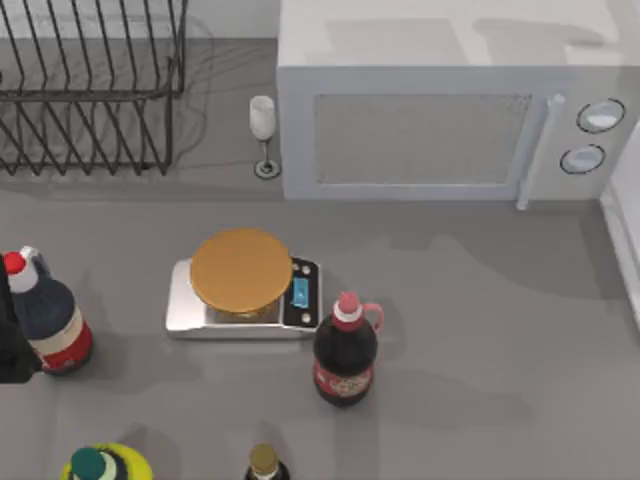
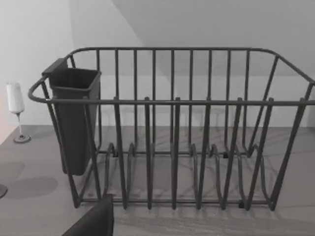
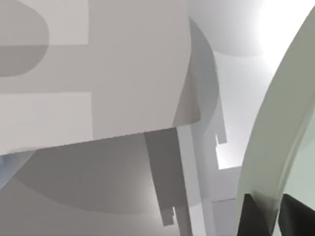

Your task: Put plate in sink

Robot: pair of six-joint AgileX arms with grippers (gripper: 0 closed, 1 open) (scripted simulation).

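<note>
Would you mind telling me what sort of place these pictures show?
Most likely a simulated kitchen counter: a microwave at the back, a black wire dish rack beside it, and a kitchen scale among bottles.

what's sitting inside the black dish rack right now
Nothing stands between the dish rack's wire dividers; the grey counter shows through its base. A dark cutlery cup hangs at one end, and its contents cannot be seen because its walls cover them.

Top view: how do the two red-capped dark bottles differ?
The dark bottle with a red-and-white banded label stands at the table's left edge, cap bearing a white tip. The dark bottle with an all-red label stands just right of the silver kitchen scale, with a handle loop at its neck. Both stand upright.
</note>
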